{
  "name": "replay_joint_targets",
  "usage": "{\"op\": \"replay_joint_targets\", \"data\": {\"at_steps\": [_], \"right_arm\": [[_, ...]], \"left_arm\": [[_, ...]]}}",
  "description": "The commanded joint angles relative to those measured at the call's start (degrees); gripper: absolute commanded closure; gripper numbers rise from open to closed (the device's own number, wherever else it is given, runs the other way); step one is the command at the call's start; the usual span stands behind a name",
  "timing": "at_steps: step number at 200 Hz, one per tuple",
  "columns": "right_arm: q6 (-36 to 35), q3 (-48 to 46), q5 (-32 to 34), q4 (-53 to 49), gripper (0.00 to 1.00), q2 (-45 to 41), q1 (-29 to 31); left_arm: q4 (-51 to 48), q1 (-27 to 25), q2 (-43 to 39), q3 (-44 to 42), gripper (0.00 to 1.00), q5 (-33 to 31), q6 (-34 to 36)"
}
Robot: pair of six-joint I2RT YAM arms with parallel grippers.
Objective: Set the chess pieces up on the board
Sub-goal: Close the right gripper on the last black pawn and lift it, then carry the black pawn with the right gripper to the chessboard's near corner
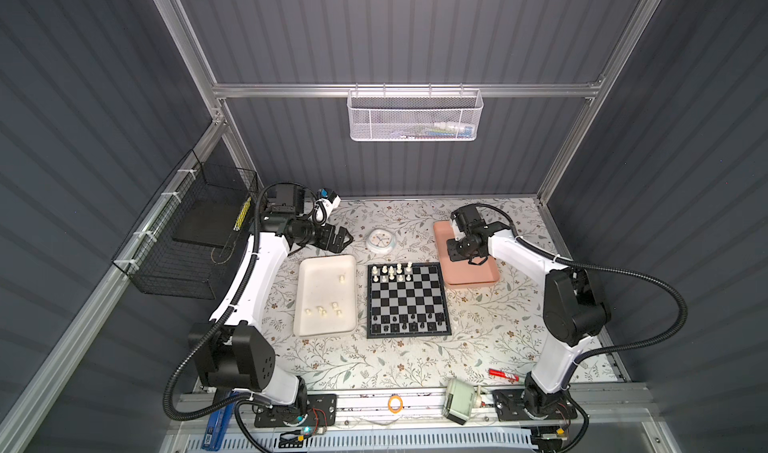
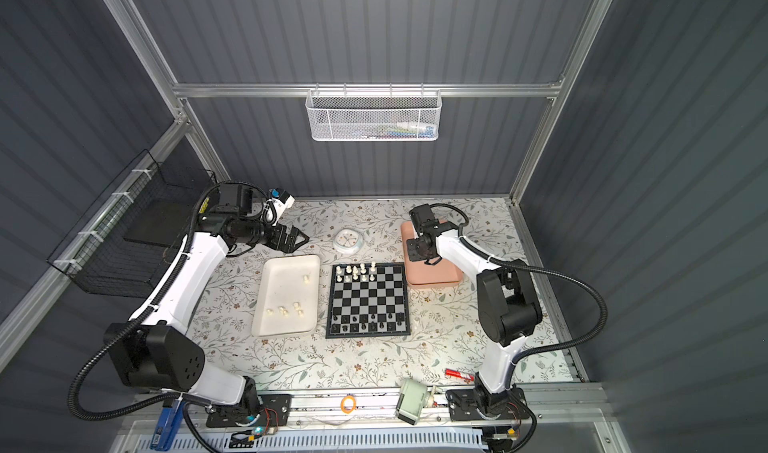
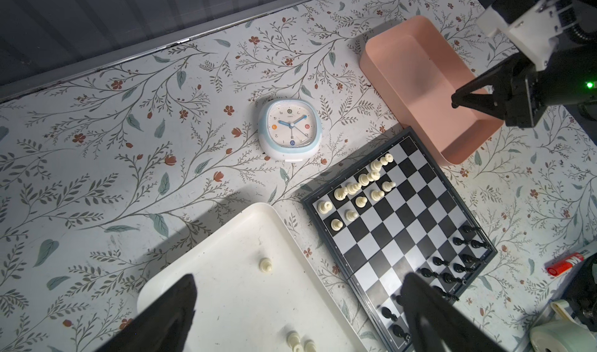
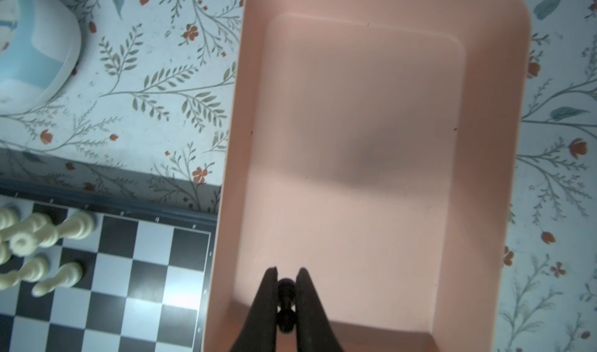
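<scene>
Tiny black plastic chess piece sits pinched between the narrow black fingers of the right gripper, over the near end of the bare pink rectangular plastic tray. Its long axis runs along the fingers, rounded head toward the tips; which chessman it is, too small to tell. Step in hand: putting this black piece into the pink tray. Next move likely calls for opening the fingers and letting it go in the tray. Left gripper hangs wide open, holding nothing, near the white rectangular tray of cream pieces.
</scene>
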Motion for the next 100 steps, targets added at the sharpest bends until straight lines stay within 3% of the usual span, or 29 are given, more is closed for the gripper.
{"op": "replay_joint_targets", "data": {"at_steps": [1, 100], "right_arm": [[1.6, -2.0, 1.4, -2.0, 0.85, -3.4, 2.6], [7.0, -10.0, 3.3, -2.7, 0.85, -12.3, 14.0]], "left_arm": [[0.2, 0.4, 0.2, 1.3, 0.01, 0.3, -0.9], [1.3, 0.4, -0.3, 1.2, 0.01, -0.2, -2.6]]}}
